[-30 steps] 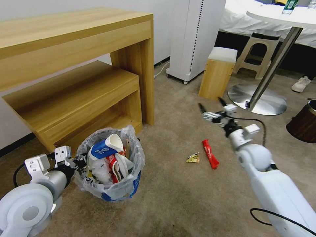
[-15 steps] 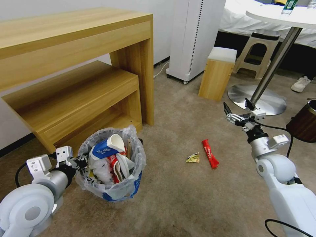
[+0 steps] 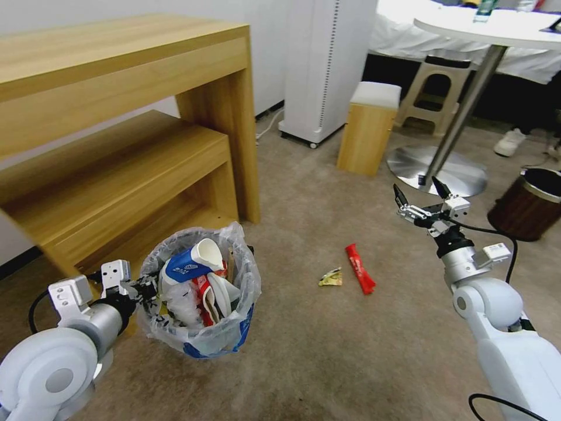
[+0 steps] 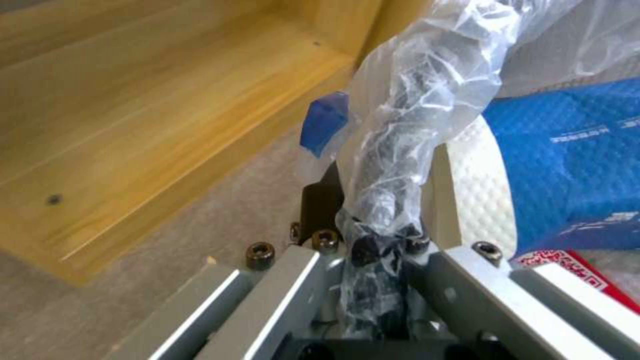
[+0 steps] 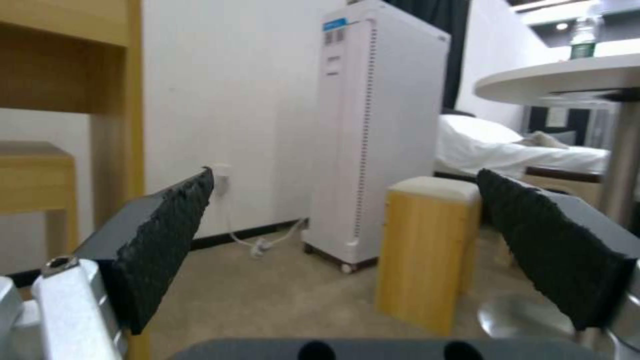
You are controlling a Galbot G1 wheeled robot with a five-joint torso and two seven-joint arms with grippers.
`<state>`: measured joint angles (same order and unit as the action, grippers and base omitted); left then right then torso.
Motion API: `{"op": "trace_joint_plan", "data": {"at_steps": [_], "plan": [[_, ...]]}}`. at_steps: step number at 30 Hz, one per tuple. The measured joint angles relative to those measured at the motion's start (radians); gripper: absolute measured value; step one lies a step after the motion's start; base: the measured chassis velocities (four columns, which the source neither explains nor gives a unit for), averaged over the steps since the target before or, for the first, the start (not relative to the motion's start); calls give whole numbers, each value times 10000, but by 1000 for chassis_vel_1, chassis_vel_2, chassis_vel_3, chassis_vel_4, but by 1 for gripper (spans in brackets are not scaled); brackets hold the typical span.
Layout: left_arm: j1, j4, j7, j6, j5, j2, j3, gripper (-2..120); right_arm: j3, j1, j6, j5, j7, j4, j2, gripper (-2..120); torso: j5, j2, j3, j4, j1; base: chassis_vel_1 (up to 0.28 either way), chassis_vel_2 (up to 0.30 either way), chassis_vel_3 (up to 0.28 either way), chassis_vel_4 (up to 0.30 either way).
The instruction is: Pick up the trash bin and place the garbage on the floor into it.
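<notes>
— What has the left gripper (image 3: 146, 287) got?
— It's pinched on the bag-lined rim of the trash bin (image 3: 201, 292), which hangs above the beige floor (image 3: 327, 351) beside the wooden bench (image 3: 117, 175), stuffed with cups and slippers

— And the right gripper (image 3: 418, 196)?
— Raised in the air with its fingers spread wide, holding nothing. A red wrapper (image 3: 359, 268) and a yellow wrapper (image 3: 331, 278) lie on the carpet between the bin and that arm
</notes>
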<state>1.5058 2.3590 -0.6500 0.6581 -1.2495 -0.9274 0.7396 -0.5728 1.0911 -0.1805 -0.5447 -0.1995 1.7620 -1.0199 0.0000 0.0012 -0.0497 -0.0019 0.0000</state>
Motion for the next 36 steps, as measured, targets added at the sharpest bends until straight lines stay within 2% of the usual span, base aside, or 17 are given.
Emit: {"op": "trace_joint_plan", "data": {"at_steps": [8,14,22,36], "plan": [[-3,1,0,-73,-52,0,-26,1,54,10,-125,-92,-87,-9,0,100,0,0,0,-8,0,-82,-86,-85,-85],[-5,-1,-20,-109,-52,7,-13,1,77,57,-44,-199,-113,39,-12,100,-1,0,0,4,0,-5,-6,-7,-10],[2,2,-19,-131,-56,18,40,1,201,42,-94,-213,-242,26,-57,100,-1,0,1,0,0,-9,3,6,-8],[5,4,70,-134,-67,27,65,1,343,-36,-203,-207,-258,-118,-102,100,-1,0,0,0,-1,-177,187,183,-179]]}}
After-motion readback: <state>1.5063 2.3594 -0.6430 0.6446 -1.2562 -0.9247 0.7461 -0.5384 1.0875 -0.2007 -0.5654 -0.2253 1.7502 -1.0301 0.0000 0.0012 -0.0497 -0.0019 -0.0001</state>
